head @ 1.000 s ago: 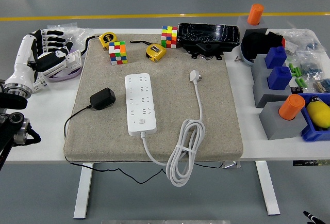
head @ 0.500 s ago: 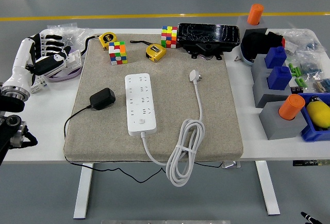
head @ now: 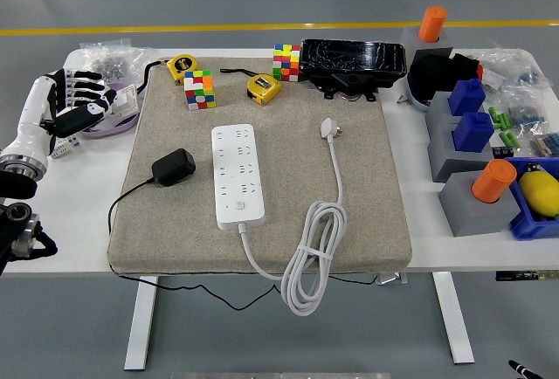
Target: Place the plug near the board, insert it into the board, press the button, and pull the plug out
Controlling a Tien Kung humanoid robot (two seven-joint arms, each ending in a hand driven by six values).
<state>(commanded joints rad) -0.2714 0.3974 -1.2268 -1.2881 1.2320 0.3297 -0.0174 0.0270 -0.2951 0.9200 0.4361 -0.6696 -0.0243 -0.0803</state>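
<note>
Head view: white table (head: pixel 437 248) on grey floor, beige mat (head: pixel 271 91) over its middle. Your left hand (head: pixel 74 99) at table's left edge, fingers spread, holding nothing; since earlier frame it has drawn back left and down, forearm partly cut off by picture edge. Right hand: only a fingertip visible, at bottom right corner. Black plug (head: pixel 174 168) on mat's left side, just beside white board (head: pixel 238 175), unmoved. Board's button small but visible, near the cord end.

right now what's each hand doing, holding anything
Left hand: open, fingers spread, holding nothing, over the table's left edge.
Right hand: only a fingertip in view, at the bottom right corner.
</note>
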